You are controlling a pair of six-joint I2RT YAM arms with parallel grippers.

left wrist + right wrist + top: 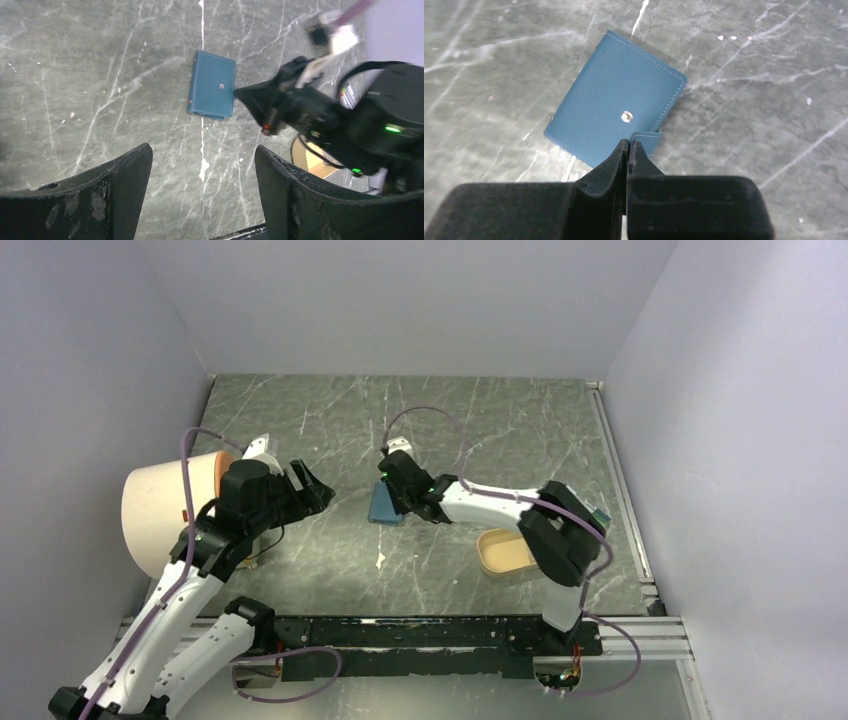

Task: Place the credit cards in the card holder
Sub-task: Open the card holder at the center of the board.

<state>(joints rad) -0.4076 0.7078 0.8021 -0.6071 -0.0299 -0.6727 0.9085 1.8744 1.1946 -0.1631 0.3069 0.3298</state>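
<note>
On grey marbled table (pixel 500 430), wallet (pixel 616 107) lying flat, closed. At its right edge, right gripper (pixel 629 145), jaws pressed together. Well left, left gripper (pixel 202 152) gaping wide, empty.

The card holder (pixel 614 95), a small teal-blue folding wallet, is being seen lying flat and closed on the grey marbled table (pixel 749 75), set askew in the right wrist view. Pale stitching is being shown running along its edges, and a silver snap stud (pixel 626 116) is being displayed on its upper face, near one edge. The snap tab (pixel 650 141) is being seen jutting out past that edge beside the stud, not lying over it. From above, the wallet is being pictured near the table's middle.
</note>
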